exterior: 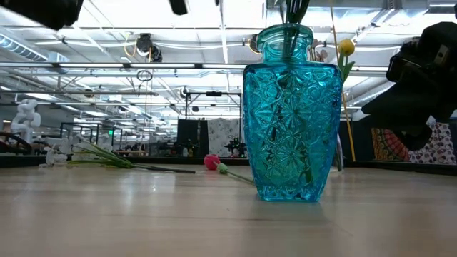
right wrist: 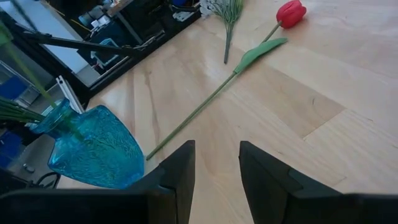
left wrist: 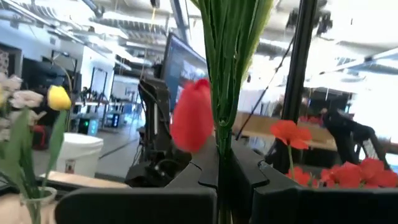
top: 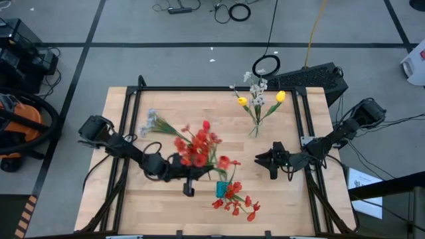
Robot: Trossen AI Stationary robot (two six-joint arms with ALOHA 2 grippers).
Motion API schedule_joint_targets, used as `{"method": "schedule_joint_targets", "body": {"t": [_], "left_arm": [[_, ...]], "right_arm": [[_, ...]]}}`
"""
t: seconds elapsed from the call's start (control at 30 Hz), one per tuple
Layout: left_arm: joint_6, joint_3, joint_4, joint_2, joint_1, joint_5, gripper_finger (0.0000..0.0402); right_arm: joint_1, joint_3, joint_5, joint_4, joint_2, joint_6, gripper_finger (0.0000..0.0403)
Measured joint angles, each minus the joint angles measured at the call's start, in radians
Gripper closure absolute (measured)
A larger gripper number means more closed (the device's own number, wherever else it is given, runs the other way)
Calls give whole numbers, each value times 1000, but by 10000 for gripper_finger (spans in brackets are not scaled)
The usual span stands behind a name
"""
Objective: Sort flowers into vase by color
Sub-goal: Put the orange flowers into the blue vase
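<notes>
From above, the left gripper (top: 188,174) pinches a bunch of red flowers (top: 198,147) mid-table beside the blue vase (top: 222,188); bare wood lies ahead of the empty, parted right gripper (top: 265,160). Low down, the faceted glass vase stands upright. One red tulip (right wrist: 290,13) lies flat.

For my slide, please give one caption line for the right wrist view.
Open right pincer above the table, facing a lying red tulip and the blue vase.
</notes>
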Motion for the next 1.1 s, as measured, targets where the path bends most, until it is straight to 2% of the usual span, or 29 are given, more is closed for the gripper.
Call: {"method": "schedule_joint_targets", "body": {"t": [0.1,0.23,0.6,0.73,0.9,1.1], "left_arm": [[1,54,-94,4,-18,-35,392],[-2,96,-128,3,-43,-41,392],[-33,100,-167,12,-107,-44,392],[-34,109,-136,45,-93,-52,392],[-68,182,-134,139,-49,-37,392],[-24,249,-123,201,-32,-9,392]], "right_arm": [[0,0,-3,-1,0,0,287],[0,0,-5,-2,0,0,287],[0,0,-4,-23,0,0,287],[0,0,-4,-26,0,0,287],[0,0,-4,-27,0,0,287],[0,0,-4,-30,0,0,287]]}}
